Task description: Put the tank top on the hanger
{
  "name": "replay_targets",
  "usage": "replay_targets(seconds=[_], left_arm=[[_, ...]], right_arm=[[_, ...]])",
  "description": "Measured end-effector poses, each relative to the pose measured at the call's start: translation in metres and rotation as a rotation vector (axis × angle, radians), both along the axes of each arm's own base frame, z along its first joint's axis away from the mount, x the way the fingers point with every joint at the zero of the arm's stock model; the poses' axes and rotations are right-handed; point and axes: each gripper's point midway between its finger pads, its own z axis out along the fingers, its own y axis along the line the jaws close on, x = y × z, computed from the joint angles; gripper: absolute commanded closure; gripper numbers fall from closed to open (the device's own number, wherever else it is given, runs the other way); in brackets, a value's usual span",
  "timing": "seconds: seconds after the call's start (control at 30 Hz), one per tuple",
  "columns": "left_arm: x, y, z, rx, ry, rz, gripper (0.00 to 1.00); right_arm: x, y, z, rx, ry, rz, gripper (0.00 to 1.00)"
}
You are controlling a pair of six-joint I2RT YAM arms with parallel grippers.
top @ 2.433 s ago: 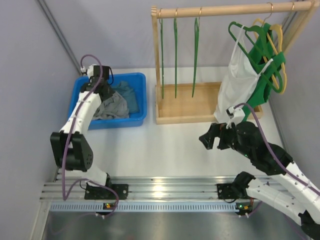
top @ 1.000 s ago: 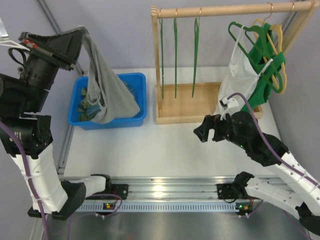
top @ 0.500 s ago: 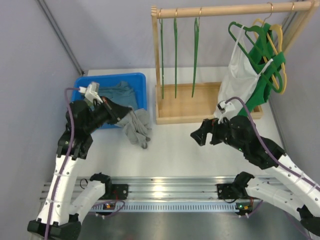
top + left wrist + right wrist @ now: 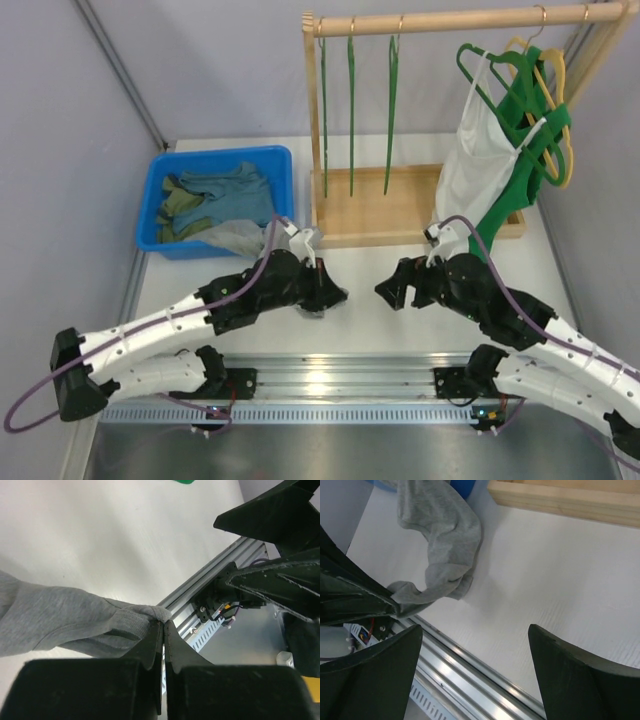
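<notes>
The light grey tank top [image 4: 238,238] trails from the blue bin's front edge across the table and under my left arm. My left gripper [image 4: 328,296] is shut on one end of it near the table's middle. The left wrist view shows the jaws [image 4: 163,623] pinching a bunched hem of the top [image 4: 65,615]. My right gripper [image 4: 392,288] is open and empty, facing the left one a short gap away. Its view [image 4: 475,630] shows the top [image 4: 445,535] hanging from the left gripper's fingertips. Three thin green hangers [image 4: 351,100] with gold hooks hang edge-on from the wooden rail.
The blue bin [image 4: 283,160] at back left holds teal and olive clothes [image 4: 215,190]. The wooden rack base [image 4: 380,215] stands at the back middle. A white tank top [image 4: 470,160] on thick green hangers and a yellow hanger [image 4: 552,80] hang at the right.
My left gripper has moved right and forward from the bin's edge to the table's middle, dragging the grey top. My right gripper has shifted slightly left.
</notes>
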Motion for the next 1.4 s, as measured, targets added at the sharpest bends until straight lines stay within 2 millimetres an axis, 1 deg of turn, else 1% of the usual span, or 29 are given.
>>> replay_targets(seconds=[0.03,0.17,0.23,0.3,0.4,0.47,0.57,0.67,0.8,0.93,0.97,1.0,1.03,1.1,1.2,1.23,1.3,1.33,1.4], left_arm=[[-0.001,-0.008,-0.006,0.011,0.003,-0.004,1.0],[-0.001,-0.029,-0.028,0.061,0.011,-0.004,1.0],[0.001,-0.037,-0.033,0.08,0.01,-0.001,1.0],[0.005,-0.044,-0.031,0.083,0.002,0.008,1.0],[0.013,-0.052,-0.018,0.058,-0.017,0.034,1.0],[0.018,-0.056,-0.007,0.033,-0.026,0.054,1.0],[0.022,-0.064,0.004,0.0,-0.028,0.065,1.0],[0.024,-0.07,0.006,-0.019,-0.015,0.075,1.0],[0.024,-0.073,0.002,-0.022,0.011,0.083,1.0],[0.023,-0.074,0.002,-0.031,0.028,0.084,1.0],[0.023,-0.074,0.003,-0.034,0.028,0.084,1.0],[0.022,-0.075,0.003,-0.037,0.031,0.082,1.0],[0.022,-0.075,0.004,-0.04,0.031,0.083,1.0],[0.022,-0.076,0.006,-0.047,0.032,0.083,1.0],[0.023,-0.079,0.011,-0.067,0.032,0.083,1.0],[0.023,-0.08,0.012,-0.075,0.033,0.082,1.0],[0.023,-0.081,0.015,-0.086,0.034,0.084,1.0],[0.024,-0.081,0.016,-0.093,0.033,0.085,0.99],[0.025,-0.083,0.019,-0.104,0.03,0.087,0.96]], right_arm=[[-0.002,0.001,-0.001,0.012,0.0,0.001,0.19],[-0.011,0.006,-0.015,0.037,0.012,0.017,0.27],[-0.019,0.011,-0.024,0.035,0.022,0.039,0.3],[-0.026,0.016,-0.031,0.027,0.021,0.057,0.32],[-0.032,0.021,-0.035,0.031,0.009,0.073,0.33],[-0.031,0.024,-0.035,0.054,-0.007,0.066,0.33],[-0.027,0.027,-0.036,0.081,-0.037,0.052,0.32],[-0.024,0.033,-0.035,0.108,-0.074,0.037,0.32],[-0.019,0.041,-0.028,0.116,-0.133,0.006,0.32],[-0.011,0.043,-0.027,0.096,-0.181,-0.043,0.32],[-0.007,0.042,-0.028,0.087,-0.19,-0.062,0.34],[-0.005,0.041,-0.029,0.079,-0.196,-0.077,0.37],[-0.002,0.04,-0.031,0.066,-0.201,-0.093,0.44],[0.002,0.037,-0.034,0.044,-0.213,-0.121,0.5],[0.006,0.036,-0.03,0.053,-0.241,-0.153,0.62],[0.007,0.035,-0.029,0.06,-0.248,-0.158,0.71],[0.006,0.036,-0.026,0.073,-0.264,-0.157,0.81],[0.006,0.037,-0.023,0.081,-0.271,-0.155,0.9],[0.006,0.038,-0.019,0.089,-0.284,-0.153,0.97]])
